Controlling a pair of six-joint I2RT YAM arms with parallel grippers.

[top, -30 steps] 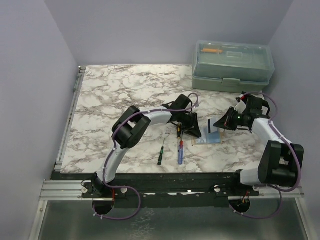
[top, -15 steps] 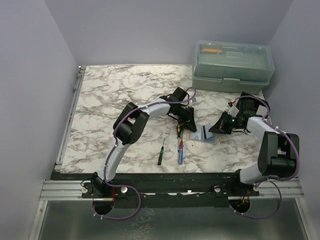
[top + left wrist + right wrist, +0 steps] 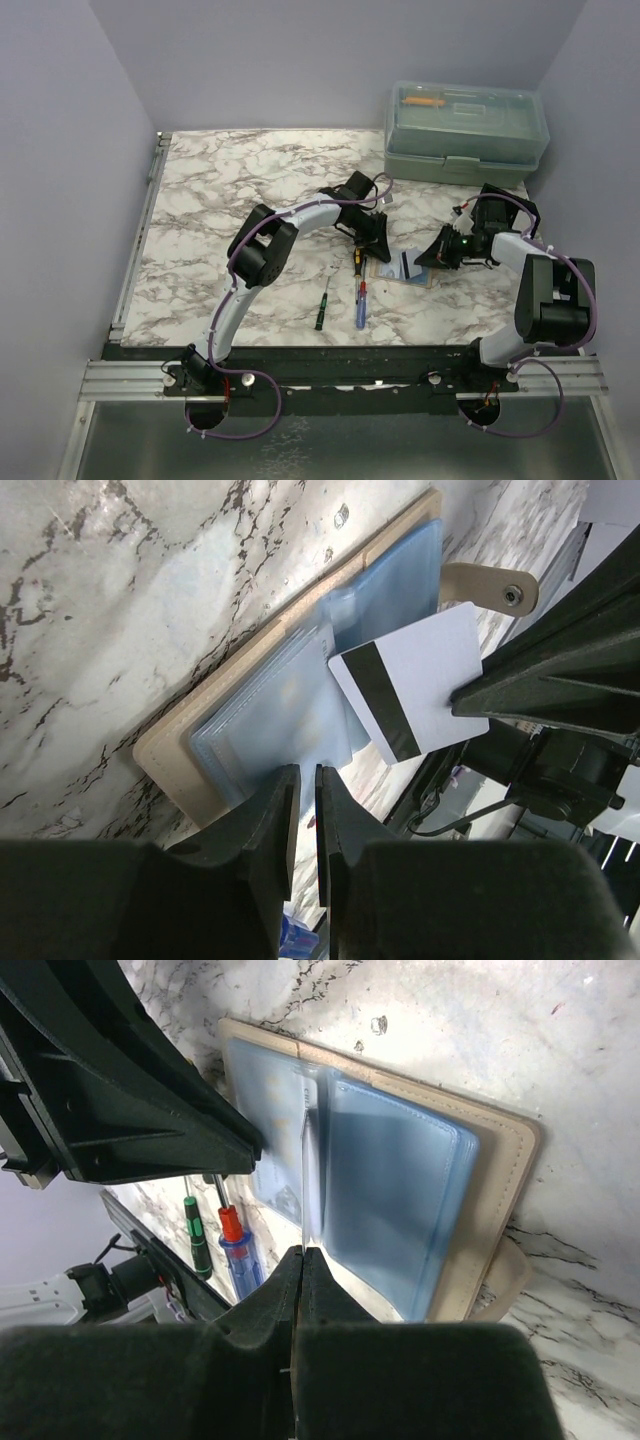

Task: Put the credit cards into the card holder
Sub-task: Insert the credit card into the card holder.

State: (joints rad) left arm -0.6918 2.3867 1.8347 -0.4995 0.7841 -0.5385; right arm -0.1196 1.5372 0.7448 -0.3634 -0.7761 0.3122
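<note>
A tan card holder [image 3: 165, 750] is laid open and flat on a marble-patterned table [image 3: 250, 180], with its clear blue sleeves turned upward. A white credit card [image 3: 420, 685] with a black stripe is clamped in the right gripper [image 3: 300, 1260] and held tilted just above the holder's sleeves. The left gripper [image 3: 305, 780] is set at the holder's opposite edge. Its jaws are drawn almost together with nothing seen between them, and whether a sleeve is pressed down cannot be told.

It is judged that the card's corner could catch on a sleeve lip, or ride over the sleeve instead of entering it. The holder could also be pushed along the smooth table if it is not pinned.

Small screwdrivers [image 3: 360, 305] are seen just beside the holder, and a green toolbox [image 3: 465, 130] well behind it. The table is enclosed by pale lilac walls [image 3: 300, 60].
</note>
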